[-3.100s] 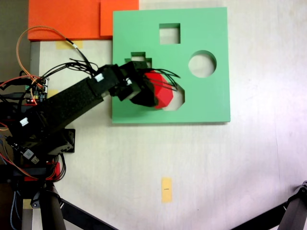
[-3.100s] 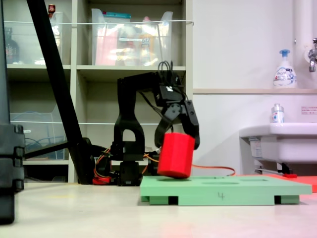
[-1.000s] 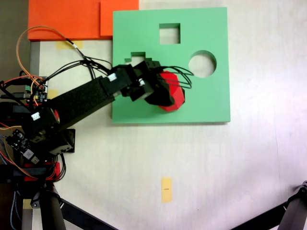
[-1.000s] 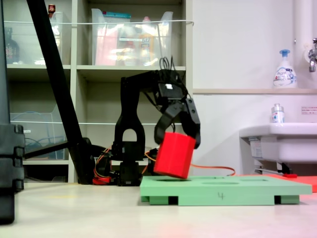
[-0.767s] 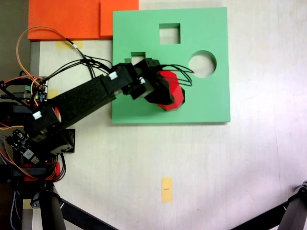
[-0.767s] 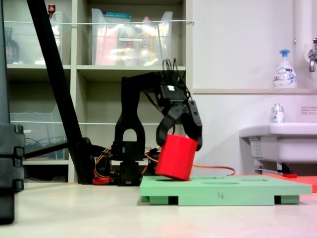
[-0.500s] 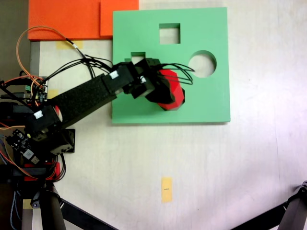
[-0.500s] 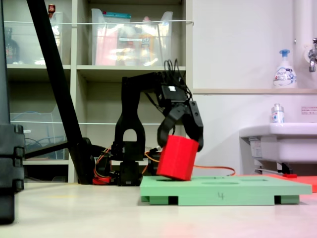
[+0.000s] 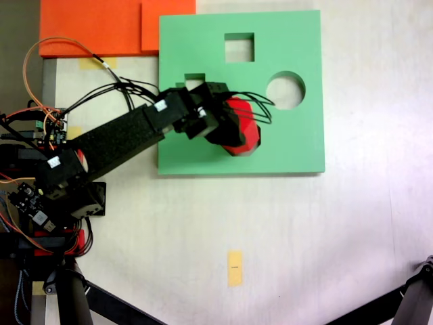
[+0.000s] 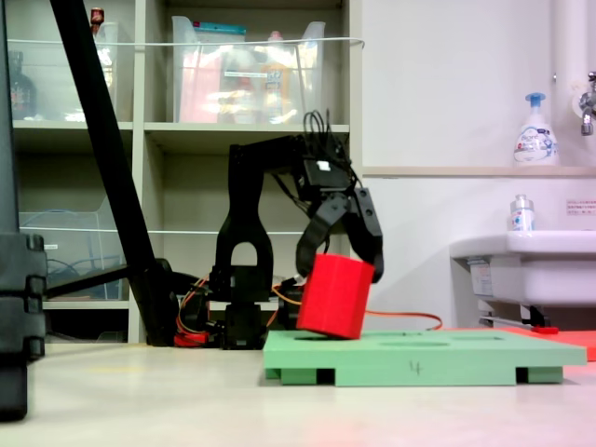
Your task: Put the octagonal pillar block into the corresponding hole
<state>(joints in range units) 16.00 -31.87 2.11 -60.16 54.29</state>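
The bench (image 9: 304, 237) carries a green foam board (image 9: 291, 145) at its far edge, seen from above. An orange sheet (image 9: 88, 27) at the bench's far left corner is cut off by the frame. The arm (image 9: 115, 139) reaches across the board's left edge, hiding most of the cross-shaped cut-out (image 9: 194, 80) and the whole of the eight-sided hole. The round cut-out (image 9: 285, 90) and square cut-out (image 9: 239, 47) lie open. The fingers (image 10: 340, 265) clench the octagonal pillar block (image 10: 334, 296), tilted, its lower edge at the board's top surface near the left end.
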